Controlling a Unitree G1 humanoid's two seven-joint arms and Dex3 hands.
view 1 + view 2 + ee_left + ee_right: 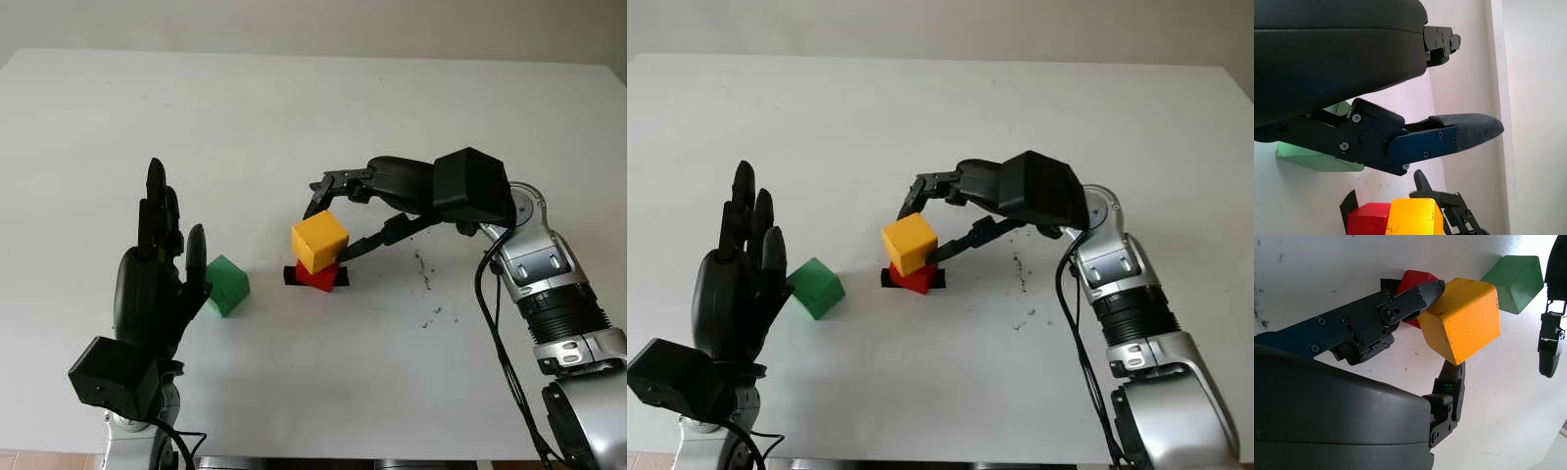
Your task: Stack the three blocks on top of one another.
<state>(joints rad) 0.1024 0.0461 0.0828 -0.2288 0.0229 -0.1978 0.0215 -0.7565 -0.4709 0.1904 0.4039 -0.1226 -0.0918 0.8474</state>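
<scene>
A yellow block (pixel 319 240) sits slightly turned on a red block (pixel 318 277) at the middle of the white table (pixel 294 117). My right hand (pixel 328 232) reaches in from the right and is opening to let go of the yellow block (pixel 1462 318), its thumb (pixel 1420 293) beside one side and a finger (pixel 1453 382) beside the opposite side. A green block (pixel 226 285) lies on the table to the left of the stack. My left hand (pixel 162 255) stands upright and open just left of the green block (pixel 1317 159), holding nothing.
A black tape mark (pixel 290 275) lies under the red block. Small dark specks (pixel 427 274) dot the table to the right of the stack. The table's front edge runs close to both arms.
</scene>
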